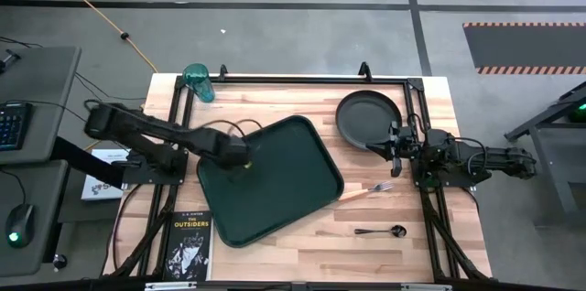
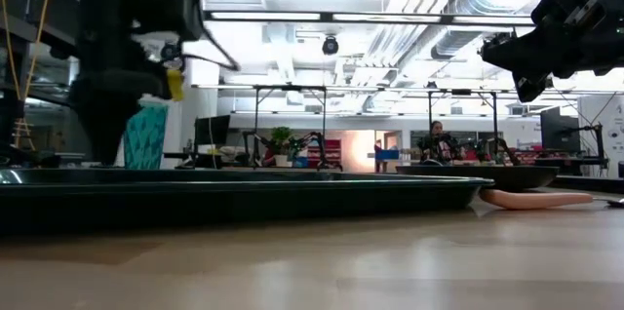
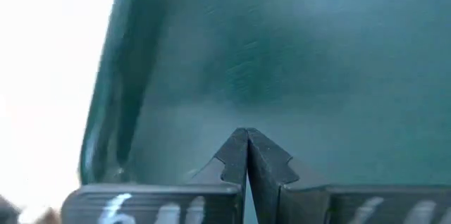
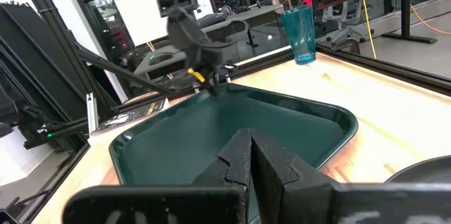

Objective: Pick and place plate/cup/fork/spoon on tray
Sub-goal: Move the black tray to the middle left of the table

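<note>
1. We hold our left gripper (image 1: pixel 245 159) clenched and empty, tips down over the far-left part of the large dark green rectangular tray (image 1: pixel 284 190).
2. Our right gripper (image 1: pixel 396 149) is clenched too, grasping nothing, beside the round dark grey-black plate (image 1: pixel 364 115).
3. Nothing is loaded yet — teal tumbler (image 1: pixel 198 81), tan-handled fork (image 1: pixel 366 190) and dark spoon (image 1: pixel 381 231) lie outside the tray.
4. Next, probably: open the right jaws for the plate rim.

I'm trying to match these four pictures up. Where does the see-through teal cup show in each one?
High view: the cup stands at the table's far left corner, off the tray.
Low view: left side, behind the left arm.
Left wrist view: not in it, only tray.
Right wrist view: upper right, beyond the tray.
Shared landmark: the green tray, in all four.
</note>
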You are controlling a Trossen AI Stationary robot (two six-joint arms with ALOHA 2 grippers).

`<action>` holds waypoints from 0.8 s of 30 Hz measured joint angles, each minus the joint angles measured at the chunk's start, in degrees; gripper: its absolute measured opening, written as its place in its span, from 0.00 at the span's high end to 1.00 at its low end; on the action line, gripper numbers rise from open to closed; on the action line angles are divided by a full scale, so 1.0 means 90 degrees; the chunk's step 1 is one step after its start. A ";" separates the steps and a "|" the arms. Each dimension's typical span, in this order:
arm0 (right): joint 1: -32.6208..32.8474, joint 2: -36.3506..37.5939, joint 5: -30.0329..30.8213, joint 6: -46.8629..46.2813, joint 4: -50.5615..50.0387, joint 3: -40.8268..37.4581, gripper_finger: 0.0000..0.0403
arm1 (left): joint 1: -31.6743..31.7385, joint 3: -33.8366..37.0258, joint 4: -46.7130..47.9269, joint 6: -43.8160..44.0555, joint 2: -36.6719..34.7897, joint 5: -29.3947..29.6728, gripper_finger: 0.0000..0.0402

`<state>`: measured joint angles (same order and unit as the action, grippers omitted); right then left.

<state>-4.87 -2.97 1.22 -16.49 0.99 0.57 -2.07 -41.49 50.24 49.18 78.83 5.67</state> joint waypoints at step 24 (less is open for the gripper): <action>-0.0001 -0.0001 0.0001 0.0000 -0.0002 -0.0001 1.00 | 0.1470 0.0595 0.0187 -0.0082 0.0721 0.1302 1.00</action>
<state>-4.89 -2.98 1.23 -16.49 0.97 0.56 11.16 -36.14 51.92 48.45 85.32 17.39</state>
